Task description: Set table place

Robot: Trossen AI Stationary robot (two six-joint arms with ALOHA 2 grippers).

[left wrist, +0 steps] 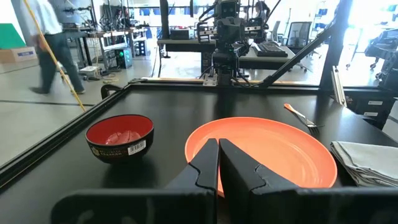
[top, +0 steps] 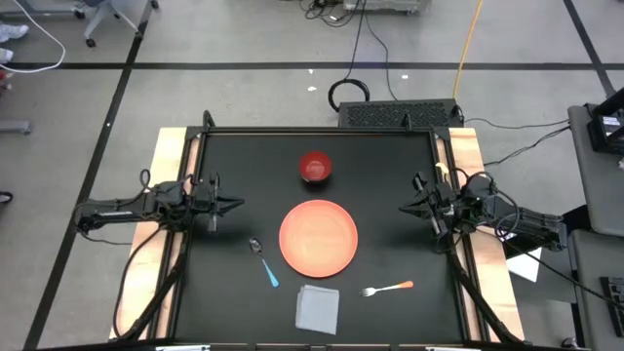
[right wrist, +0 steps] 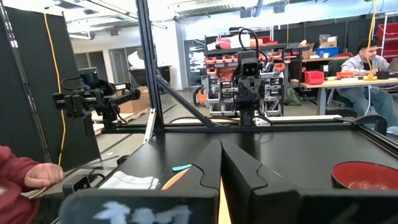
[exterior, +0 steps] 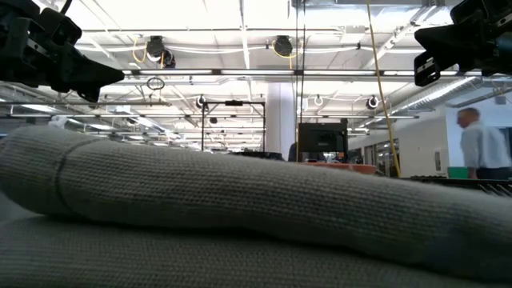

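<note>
Over at nine o'clock, the left gripper hangs just inside the edge of the table, fingers pressed together and holding nothing. Moving in, the spoon lies at about seven o'clock, its blue handle angled toward the near edge, just beside the orange plate sitting dead centre. Above the plate at twelve o'clock, the red bowl; below it at six, the folded grey napkin. The fork rests at five o'clock, orange handle pointing right. At three o'clock the right gripper waits, fingers closed and empty too. Nothing is picked yet, I'd say. To lift cutlery cleanly, open first, come straight down across the handle, pinch low.
</note>
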